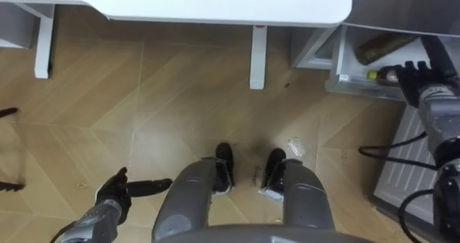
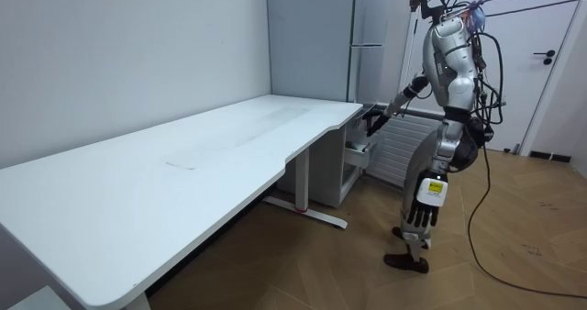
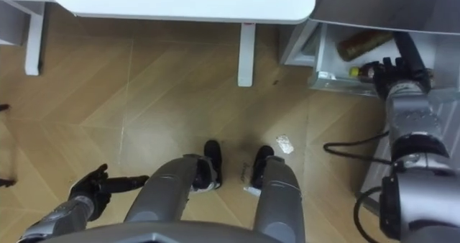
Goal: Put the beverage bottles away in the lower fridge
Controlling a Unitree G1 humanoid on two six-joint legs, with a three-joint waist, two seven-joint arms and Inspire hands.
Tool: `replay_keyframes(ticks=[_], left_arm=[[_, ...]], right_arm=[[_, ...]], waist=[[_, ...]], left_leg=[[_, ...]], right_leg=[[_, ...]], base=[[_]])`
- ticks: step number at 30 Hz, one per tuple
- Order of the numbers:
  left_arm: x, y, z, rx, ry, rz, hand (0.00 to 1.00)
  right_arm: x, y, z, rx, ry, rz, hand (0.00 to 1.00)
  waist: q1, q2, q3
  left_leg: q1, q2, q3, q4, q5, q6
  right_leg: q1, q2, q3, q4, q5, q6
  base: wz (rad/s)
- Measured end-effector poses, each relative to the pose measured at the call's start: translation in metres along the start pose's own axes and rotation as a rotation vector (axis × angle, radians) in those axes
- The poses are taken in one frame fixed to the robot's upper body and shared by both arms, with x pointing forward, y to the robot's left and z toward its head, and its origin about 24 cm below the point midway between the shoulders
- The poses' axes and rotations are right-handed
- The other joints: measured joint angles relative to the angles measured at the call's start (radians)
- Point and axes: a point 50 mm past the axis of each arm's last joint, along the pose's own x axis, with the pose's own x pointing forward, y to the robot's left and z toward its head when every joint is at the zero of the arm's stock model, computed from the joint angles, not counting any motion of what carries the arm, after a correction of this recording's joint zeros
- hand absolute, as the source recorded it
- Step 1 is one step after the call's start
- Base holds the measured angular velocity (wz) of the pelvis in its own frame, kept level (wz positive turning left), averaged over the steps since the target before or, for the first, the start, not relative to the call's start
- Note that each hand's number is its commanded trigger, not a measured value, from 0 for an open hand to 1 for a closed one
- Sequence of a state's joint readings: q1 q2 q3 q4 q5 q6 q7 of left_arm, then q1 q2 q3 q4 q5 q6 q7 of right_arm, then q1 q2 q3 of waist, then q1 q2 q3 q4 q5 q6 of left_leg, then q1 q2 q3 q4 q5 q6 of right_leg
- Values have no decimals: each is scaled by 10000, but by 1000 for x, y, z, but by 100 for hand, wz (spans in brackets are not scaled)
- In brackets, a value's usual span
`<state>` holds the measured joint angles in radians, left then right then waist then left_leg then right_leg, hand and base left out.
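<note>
- Dark bottle [image 1: 382, 75] with yellow cap [image 1: 371, 75] lies on its side in the open lower fridge drawer [image 1: 338, 69]
- Right hand [image 1: 413, 76] reaches into the drawer, fingers open beside the dark bottle's base end
- Brown bottle [image 1: 384, 47] lies tilted further back in the same drawer, apart from the hand
- Left hand [image 1: 115, 196] hangs low at the robot's side, fingers straight, holding nothing
- White bench [image 1: 215, 2] stands just left of the drawer, its leg [image 1: 257, 56] near it
- Small crumpled scrap [image 1: 295, 147] on the wooden floor [image 1: 180, 106]; print on the bottles too small to read
</note>
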<state>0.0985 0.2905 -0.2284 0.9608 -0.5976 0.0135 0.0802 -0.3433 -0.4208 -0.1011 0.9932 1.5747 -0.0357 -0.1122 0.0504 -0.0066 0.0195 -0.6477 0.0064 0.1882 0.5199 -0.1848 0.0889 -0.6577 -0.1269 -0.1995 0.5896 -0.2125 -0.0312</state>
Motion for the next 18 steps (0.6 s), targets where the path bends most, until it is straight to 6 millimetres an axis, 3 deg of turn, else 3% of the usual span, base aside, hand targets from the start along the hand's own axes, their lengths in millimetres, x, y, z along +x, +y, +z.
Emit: replay_keyframes(ticks=[2,3,9,18], left_arm=[[-1,3,-2,-82,2,123,0],[-1,4,-4,-104,-4,174,0],[-3,6,-7,-209,7,237,0],[-9,16,-28,-897,329,527,0]], right_arm=[[-4,-19,-2,-187,-14,-310,0],[-7,-31,-5,-203,10,-568,0],[-26,-82,-22,-170,394,-1501,0],[-46,-114,-42,197,620,-2088,0]], waist=[[-35,13,-21],[-52,47,-70],[31,126,-88],[-166,418,-130]], left_leg=[[60,30,-43,29,-6,-2],[60,61,-59,31,-7,-3],[36,55,12,-50,-13,-2],[84,163,44,-208,0,-9]], right_leg=[[142,73,4,-89,21,24],[188,111,-13,-189,57,33],[75,105,66,-246,151,38],[231,287,84,-686,317,42]], base=[[0],[0],[-7],[-3]])
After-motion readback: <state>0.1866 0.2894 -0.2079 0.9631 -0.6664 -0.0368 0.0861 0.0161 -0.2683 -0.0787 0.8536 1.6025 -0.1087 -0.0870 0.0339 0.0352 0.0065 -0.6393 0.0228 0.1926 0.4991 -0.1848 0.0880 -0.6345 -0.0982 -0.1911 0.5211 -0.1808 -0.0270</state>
